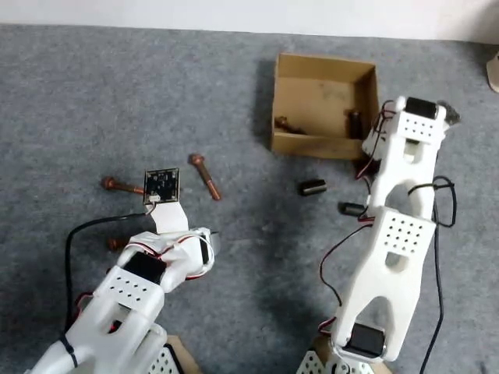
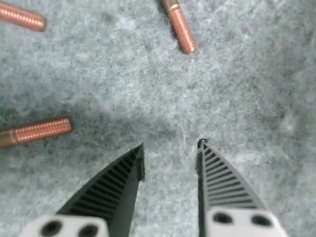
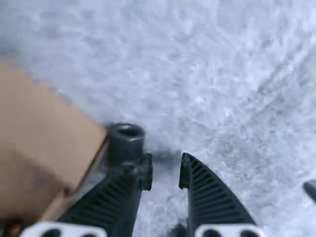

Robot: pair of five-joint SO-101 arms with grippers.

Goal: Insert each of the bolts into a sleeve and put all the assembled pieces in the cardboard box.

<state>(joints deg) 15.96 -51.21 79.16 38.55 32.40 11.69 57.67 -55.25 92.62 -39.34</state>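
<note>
While the left gripper (image 2: 170,150) hangs over the grey carpet (image 1: 78,93) with its jaws apart and nothing between them, three loose bolts lie nearby: first bolt (image 1: 204,175) on the box side, second bolt (image 1: 121,185) on the other side, third bolt (image 1: 115,243) close by the arm. Open carpet runs between the two arms. The right gripper (image 3: 165,170) sits at the near outer corner of the cardboard box (image 1: 312,146), jaws slightly apart and holding nothing; an upright sleeve (image 3: 126,143) stands against the box wall just off one fingertip. Two lying sleeves (image 1: 312,187) rest below the box. Inside it, a coppery piece (image 1: 284,123) lies in one near corner and a dark piece (image 1: 355,121) by the opposite wall
</note>
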